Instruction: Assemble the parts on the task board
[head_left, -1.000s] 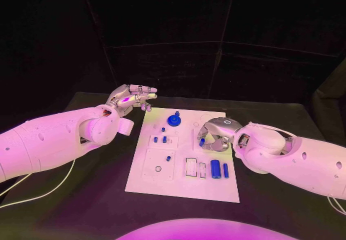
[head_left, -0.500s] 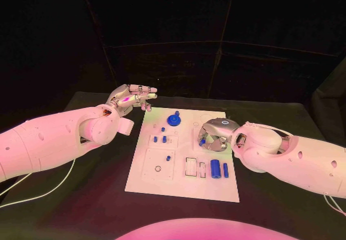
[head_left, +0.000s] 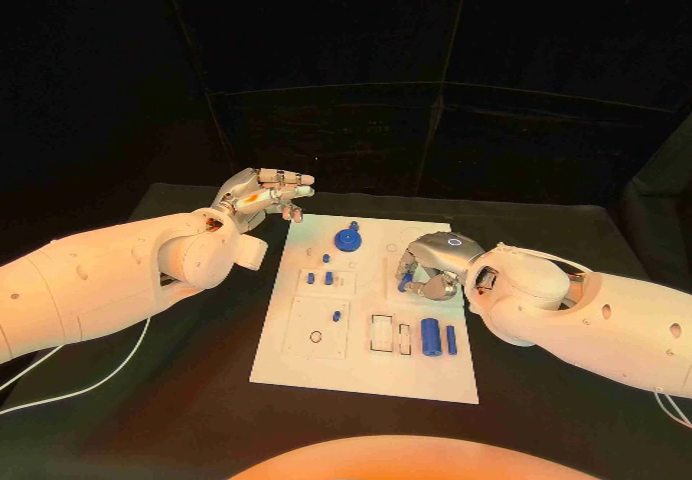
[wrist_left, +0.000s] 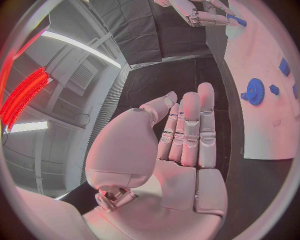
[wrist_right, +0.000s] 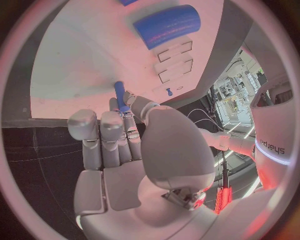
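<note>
The white task board (head_left: 368, 372) lies in the middle of the table. My right hand (head_left: 433, 267) hovers over its right middle and pinches a small blue pin (head_left: 404, 284) between thumb and a finger; the right wrist view shows the pin (wrist_right: 120, 96) sticking out from the fingertips above the board. A round blue gear-like part (head_left: 348, 240) stands at the board's far end. A thick blue cylinder (head_left: 430, 335) and a thin one (head_left: 451, 341) lie near the front right. My left hand (head_left: 267, 195) is raised beyond the board's far left corner, fingers straight, holding nothing.
Several small blue pegs (head_left: 320, 278) stand in the board's left half, and one more (head_left: 336, 316) in the square plate below them. Rectangular slots (head_left: 382, 333) sit beside the thick cylinder. The left wrist view shows the gear (wrist_left: 254, 91) and board (wrist_left: 262, 125). Black table surrounds the board.
My right hand has wavered slightly over the board, keeping hold of the pin. The left hand has not moved.
</note>
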